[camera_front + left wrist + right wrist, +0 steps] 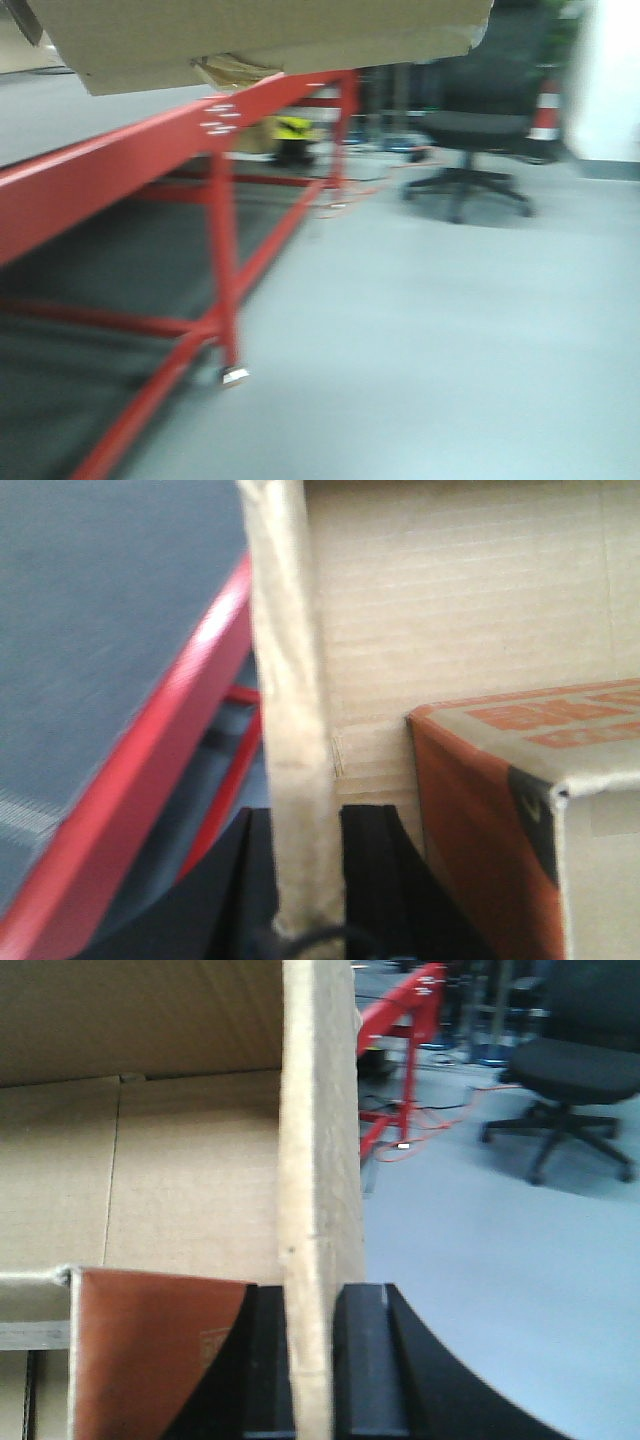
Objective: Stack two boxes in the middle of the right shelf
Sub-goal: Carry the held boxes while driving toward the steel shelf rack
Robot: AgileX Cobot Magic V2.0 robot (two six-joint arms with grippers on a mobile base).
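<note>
The edge of a cardboard wall stands upright, closest to each wrist camera, pinched between two black fingers. In the left wrist view the left gripper is clamped on one wall of a large open brown corrugated cardboard box, whose inside is seen to the right of that wall. In the right wrist view the right gripper is clamped on another wall, with the inside seen to its left. The box is thus held between the two arms, one gripper at each side, fingers pointing along the walls.

A smaller box with orange printed sides is seen inside the large one.

In the blurred front view the large box is carried high, filling the top left, its long axis running left to right. A torn yellowish scrap hangs beneath it. A red metal frame passes under the box, slanting away from lower left. Whether box and frame touch cannot be told. A black office chair is seen well apart at the right, on the pale grey floor.
</note>
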